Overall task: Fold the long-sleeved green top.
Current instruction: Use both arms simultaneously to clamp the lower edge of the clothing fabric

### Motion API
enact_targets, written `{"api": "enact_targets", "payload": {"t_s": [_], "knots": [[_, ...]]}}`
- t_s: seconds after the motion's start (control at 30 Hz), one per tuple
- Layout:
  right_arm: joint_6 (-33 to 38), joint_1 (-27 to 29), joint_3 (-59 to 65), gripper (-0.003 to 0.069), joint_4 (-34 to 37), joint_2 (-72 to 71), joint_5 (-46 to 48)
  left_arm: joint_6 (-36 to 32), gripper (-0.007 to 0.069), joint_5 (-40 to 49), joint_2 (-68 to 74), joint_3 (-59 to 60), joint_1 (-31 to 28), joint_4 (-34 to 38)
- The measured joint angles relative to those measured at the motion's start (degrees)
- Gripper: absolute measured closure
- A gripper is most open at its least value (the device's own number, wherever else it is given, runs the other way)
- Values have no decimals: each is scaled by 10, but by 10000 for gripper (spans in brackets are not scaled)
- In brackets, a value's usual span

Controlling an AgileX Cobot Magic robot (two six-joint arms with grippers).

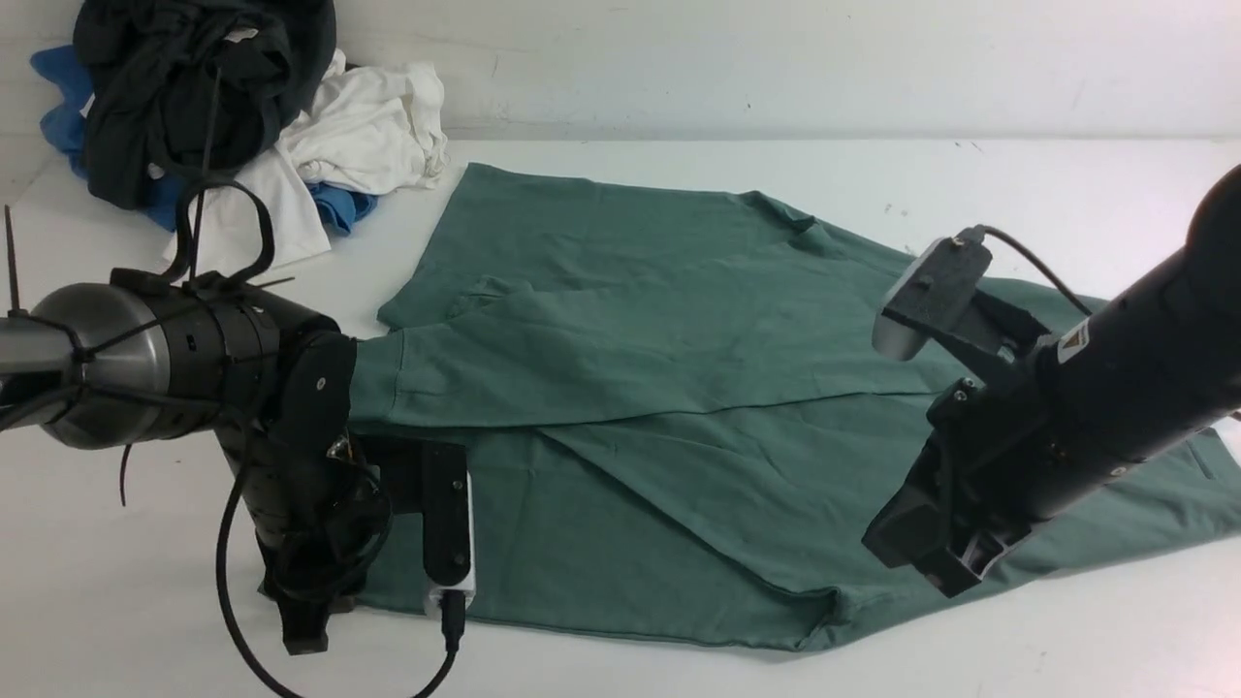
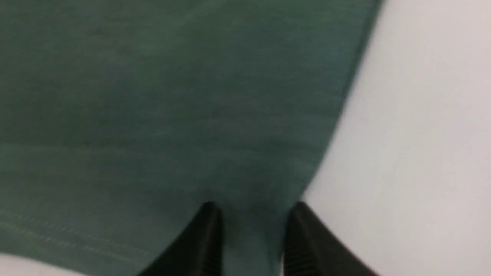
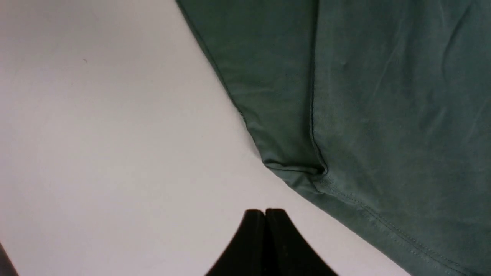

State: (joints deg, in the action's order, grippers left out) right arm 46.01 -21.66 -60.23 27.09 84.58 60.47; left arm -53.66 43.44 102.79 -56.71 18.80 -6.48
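Left wrist view, left tool spread over green top, right tool clenched empty.

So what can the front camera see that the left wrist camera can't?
Only the front view shows the whole green long-sleeved top spread out with a sleeve folded across it. It also shows the pile of black, white and blue clothes in the far left corner, and the right arm. Only the left wrist view shows the left gripper close up: its fingertips are apart, with green fabric near the top's edge between them. Both show green fabric lying on the white table.
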Motion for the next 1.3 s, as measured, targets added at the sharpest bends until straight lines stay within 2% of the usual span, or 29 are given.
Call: {"api": "enact_targets", "payload": {"t_s": [0.03, 0.07, 0.13, 0.3, 0.43, 0.53, 0.6, 0.7, 0.83, 0.87, 0.9, 0.93, 1.0, 1.03, 1.07, 1.17, 1.2, 1.23, 1.3], "knots": [[2, 0, 0, 667, -3, 0, 0, 22, 536, -6, -1, 0, 0, -8], [2, 0, 0, 667, -4, 0, -1, 26, 536, -7, -1, 0, 0, -9], [5, 0, 0, 667, -39, 0, -12, 104, 610, -11, -14, 0, 0, -21], [-33, 0, 0, 667, -129, 0, -35, 224, 620, 4, -81, -1, -11, -35], [-50, 0, 25, 666, -170, 0, -61, 274, 620, 17, -125, -1, -54, -46], [-52, 0, 58, 655, -195, 0, -88, 283, 620, 16, -134, -1, -81, -45], [-52, 0, 91, 620, -220, 0, -106, 287, 620, 13, -136, -1, -101, -32], [-54, 0, 129, 508, -257, 0, -118, 286, 620, 0, -136, -1, -118, 4], [-52, 0, 169, 313, -294, 0, -133, 283, 620, -9, -136, -4, -119, 22], [-51, 0, 171, 304, -294, 0, -134, 283, 620, -10, -136, -4, -119, 23], [-46, 0, 187, 249, -319, 1, -151, 283, 620, -10, -136, -4, -119, 28], [-46, 0, 196, 227, -337, 4, -173, 283, 620, -10, -136, -4, -119, 32], [-65, 0, 220, 202, -386, 17, -241, 283, 620, -10, -136, -4, -119, 39], [-68, 0, 223, 203, -393, 20, -247, 283, 620, -10, -136, -4, -119, 39], [-90, 0, 231, 223, -414, 33, -293, 283, 620, -10, -136, -4, -119, 43], [-119, 0, 232, 354, -440, 51, -335, 283, 620, -1, -136, -4, -119, 45], [-120, 0, 232, 366, -440, 51, -336, 283, 620, 1, -136, -4, -119, 45], [-130, 0, 232, 460, -447, 52, -338, 284, 620, 12, -136, -4, -119, 45], [-160, 0, 233, 586, -453, 49, -323, 289, 620, 40, -140, -4, -119, 47]]}}
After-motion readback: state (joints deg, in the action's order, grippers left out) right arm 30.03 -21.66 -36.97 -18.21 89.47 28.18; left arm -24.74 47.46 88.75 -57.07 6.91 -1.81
